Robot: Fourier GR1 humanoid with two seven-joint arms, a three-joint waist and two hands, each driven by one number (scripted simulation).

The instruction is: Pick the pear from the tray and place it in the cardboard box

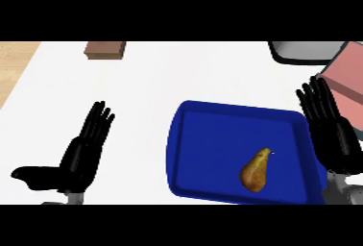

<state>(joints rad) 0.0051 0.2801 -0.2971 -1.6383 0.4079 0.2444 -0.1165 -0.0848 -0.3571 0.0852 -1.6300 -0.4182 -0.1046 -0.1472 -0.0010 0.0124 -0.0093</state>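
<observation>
A yellow-brown pear (256, 170) lies on its side in the lower right part of a blue tray (212, 129). My right hand (330, 129) is open, fingers straight, over the tray's right rim, just right of the pear and apart from it. My left hand (81, 149) rests open on the white counter left of the tray, fingers pointing up. At the right edge a pinkish box (346, 74) shows, cut off by the view.
A small brown block (106, 49) lies at the back left of the counter. A grey object with a dark rim (305, 50) sits at the back right. A wooden surface (16, 62) shows beyond the counter's left edge.
</observation>
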